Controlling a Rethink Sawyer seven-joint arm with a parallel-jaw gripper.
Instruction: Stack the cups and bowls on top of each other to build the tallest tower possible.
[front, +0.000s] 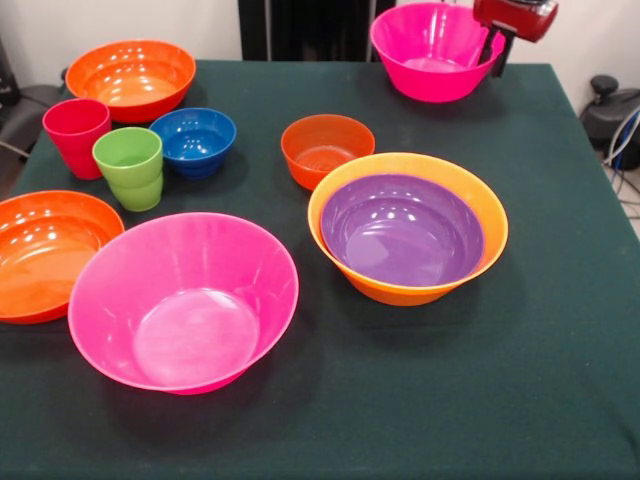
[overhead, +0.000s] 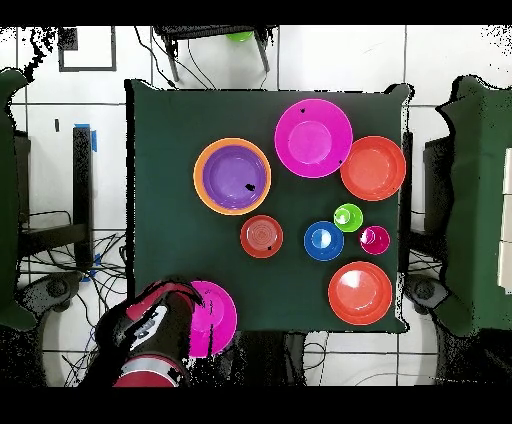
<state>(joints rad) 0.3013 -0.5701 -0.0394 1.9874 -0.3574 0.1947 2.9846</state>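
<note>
I see a dark green table (front: 560, 330), hot pink bowls (front: 185, 300), a purple bowl (front: 402, 228) inside orange, and red and lime cups (front: 130, 165).

From my station the front view is evenly and brightly lit from above. I see white glare patches on the glossy insides of the purple bowl (front: 403, 229) and the near pink bowl (front: 184, 300), and soft, short shadows under each bowl on the dark green worktop (front: 560, 330). Focus holds across the worktop, with no blur I can notice. The overhead view is bright too, its colours strongly saturated, and shadows barely show there.
</note>
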